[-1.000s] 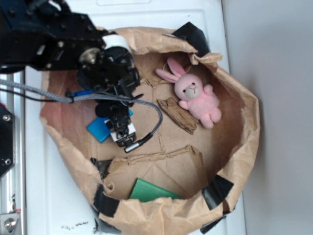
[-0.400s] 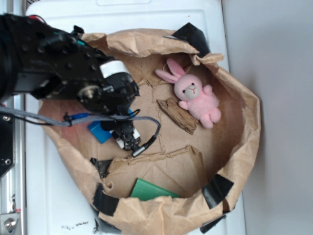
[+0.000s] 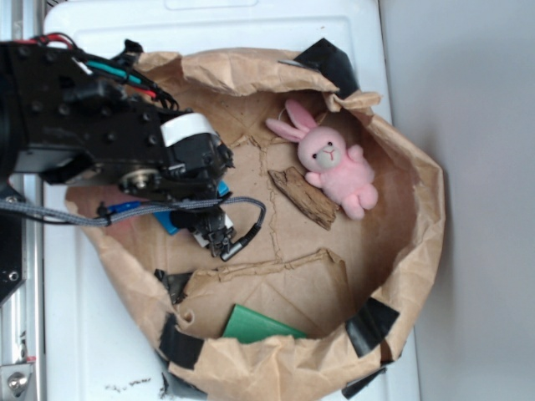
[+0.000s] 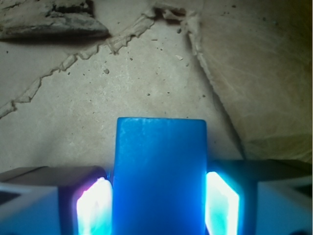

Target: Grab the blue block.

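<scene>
The blue block [image 4: 160, 161] is a smooth bright blue slab lying on the brown paper floor, and it fills the space between my two fingers. My gripper [image 4: 157, 193] is shut on it, with a lit pad [image 4: 95, 205] pressed against each long side. From the exterior view my gripper [image 3: 214, 233] points down into the left part of the paper bag. There the arm hides most of the blue block [image 3: 166, 222], leaving only a small blue corner showing.
A pink plush bunny [image 3: 338, 167] lies at the back right of the bag. A piece of bark [image 3: 305, 196] is beside it. A flat green block [image 3: 259, 326] rests at the front. The crumpled bag wall [image 3: 422, 209] rings everything. A folded cardboard flap [image 3: 276, 280] sits just in front of my gripper.
The arm has lowered over the blue block, covering more of it than before. The bunny, the bark and the green block have stayed put.
</scene>
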Motion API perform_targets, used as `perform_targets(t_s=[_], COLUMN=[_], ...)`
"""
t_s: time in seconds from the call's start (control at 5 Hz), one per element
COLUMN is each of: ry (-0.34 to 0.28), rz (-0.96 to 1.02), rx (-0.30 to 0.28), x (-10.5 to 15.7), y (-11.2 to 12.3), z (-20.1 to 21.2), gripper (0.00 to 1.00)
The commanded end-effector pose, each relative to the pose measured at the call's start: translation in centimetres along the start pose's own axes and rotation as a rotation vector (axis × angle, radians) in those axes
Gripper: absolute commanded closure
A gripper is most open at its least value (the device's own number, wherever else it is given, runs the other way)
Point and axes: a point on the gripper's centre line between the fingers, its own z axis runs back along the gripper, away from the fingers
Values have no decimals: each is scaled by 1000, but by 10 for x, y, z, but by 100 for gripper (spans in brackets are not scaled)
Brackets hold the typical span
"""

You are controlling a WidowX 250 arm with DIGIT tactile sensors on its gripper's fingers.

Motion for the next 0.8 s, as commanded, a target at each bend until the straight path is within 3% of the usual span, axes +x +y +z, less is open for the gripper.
perform_targets(t_s=[0.0, 0.2, 0.6], ry=[5, 3, -53], rz=[-21, -7, 30], rx=[-54, -127, -76], x=[9, 21, 31], y=[-10, -21, -35], z=[19, 57, 93], gripper=[100, 100, 100])
